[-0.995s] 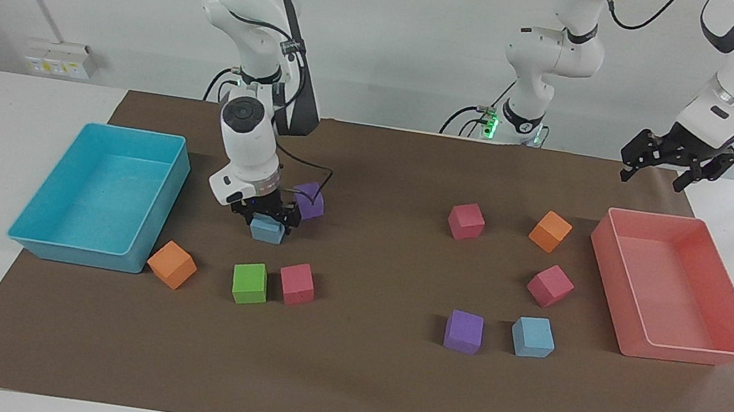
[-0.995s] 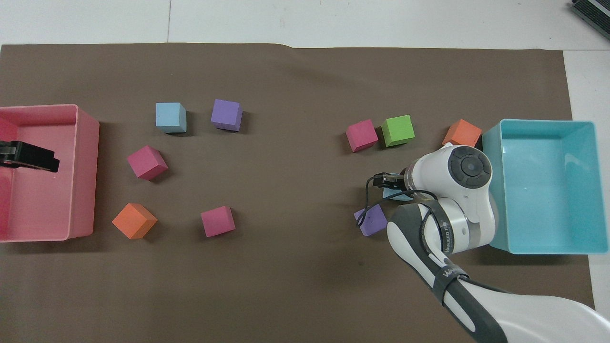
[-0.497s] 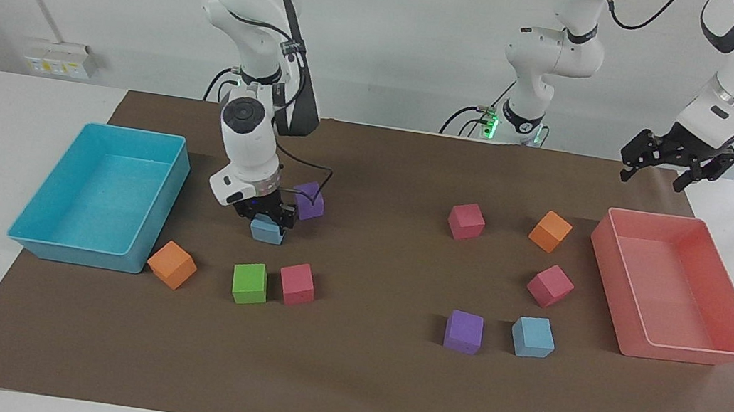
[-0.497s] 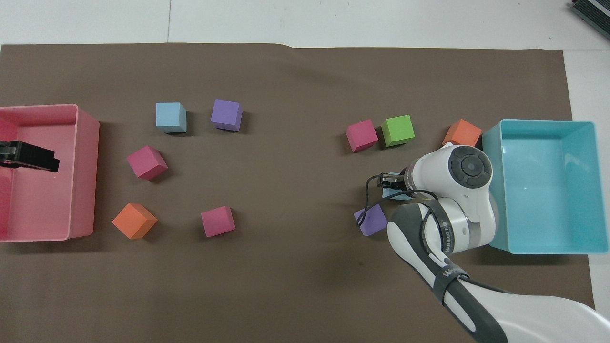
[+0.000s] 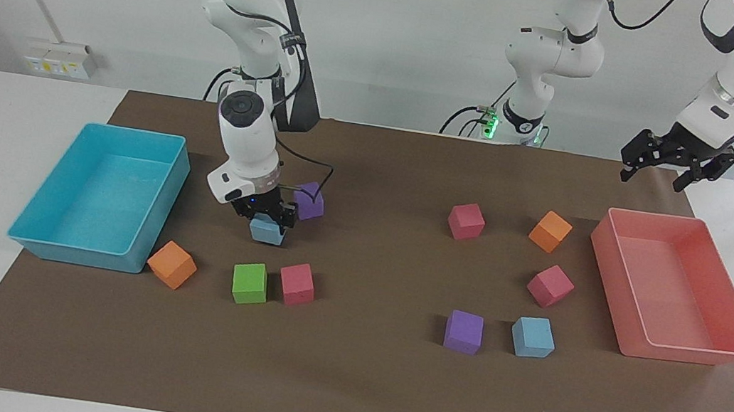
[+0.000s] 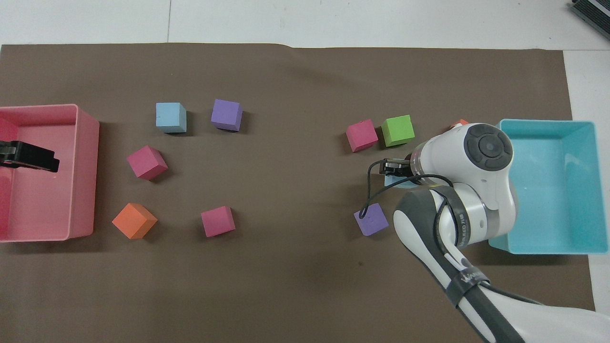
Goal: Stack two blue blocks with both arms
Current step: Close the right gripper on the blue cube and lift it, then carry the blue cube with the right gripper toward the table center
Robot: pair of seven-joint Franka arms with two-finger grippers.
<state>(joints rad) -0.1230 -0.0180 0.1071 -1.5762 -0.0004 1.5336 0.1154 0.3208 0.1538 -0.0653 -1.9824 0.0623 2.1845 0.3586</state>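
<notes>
One blue block (image 5: 266,230) sits between the fingertips of my right gripper (image 5: 267,215), which is shut on it low over the mat beside the turquoise tray; the overhead view shows only a sliver of that block (image 6: 394,181) under the wrist. The other blue block (image 5: 532,336) (image 6: 170,117) rests on the mat toward the left arm's end, beside a purple cube (image 5: 463,332). My left gripper (image 5: 676,163) (image 6: 28,157) hangs open and empty over the pink tray, its arm waiting.
A purple cube (image 5: 309,200) lies close beside the right gripper. Green (image 5: 250,283), pink (image 5: 296,284) and orange (image 5: 172,265) cubes lie farther from the robots. A turquoise tray (image 5: 102,197) and a pink tray (image 5: 678,293) stand at the mat's two ends. Several pink and orange cubes lie near the pink tray.
My right gripper has closed its fingers onto the blue block, and the right arm has risen a little with it. The left arm has not moved.
</notes>
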